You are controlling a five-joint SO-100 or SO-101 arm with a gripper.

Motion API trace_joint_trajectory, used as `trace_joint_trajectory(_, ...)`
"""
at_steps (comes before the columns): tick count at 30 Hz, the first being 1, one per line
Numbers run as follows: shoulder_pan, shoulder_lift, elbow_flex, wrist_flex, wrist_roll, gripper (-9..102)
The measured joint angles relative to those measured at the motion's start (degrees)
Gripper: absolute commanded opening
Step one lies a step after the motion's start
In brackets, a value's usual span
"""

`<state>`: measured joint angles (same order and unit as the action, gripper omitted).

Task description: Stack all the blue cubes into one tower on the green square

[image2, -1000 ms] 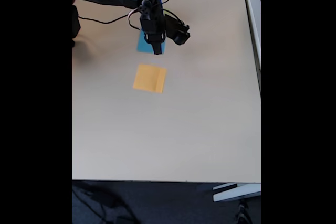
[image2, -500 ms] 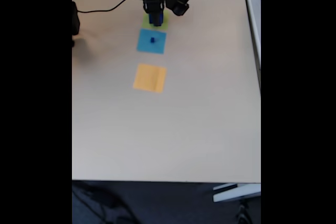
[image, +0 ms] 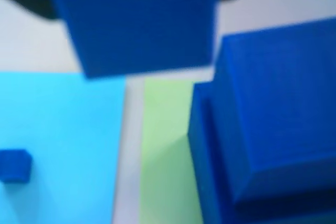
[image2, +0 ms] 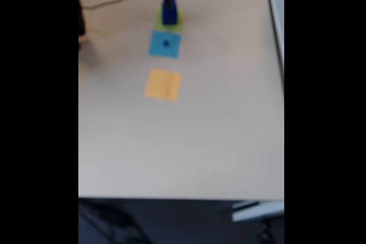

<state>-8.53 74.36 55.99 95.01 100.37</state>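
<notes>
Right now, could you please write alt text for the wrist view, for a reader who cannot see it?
Blurred close-up: a blue cube fills the top of the picture, and two stacked blue cubes stand on a green square at the right. At the left lies a light-blue square with a tiny blue cube on it.

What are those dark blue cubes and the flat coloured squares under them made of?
The blue cubes look like solid moulded or printed plastic: even dark blue, crisp edges, a faint fine texture on one face, though blur leaves this open. The green square, the light-blue square and the orange square look like thin matte paper: they lie flat on the table with no visible thickness.
</notes>
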Motion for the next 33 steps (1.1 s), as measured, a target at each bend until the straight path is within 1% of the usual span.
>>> trace_joint_trajectory(14,-4.1,0.0,-4.8,1.2,4.1,0)
trace_joint_trajectory(20,-5.8,-4.0,-9.1,1.5,5.6,0)
trace_joint_trajectory(33,-6.5,-8.8,-11.9,2.1,9.8,0)
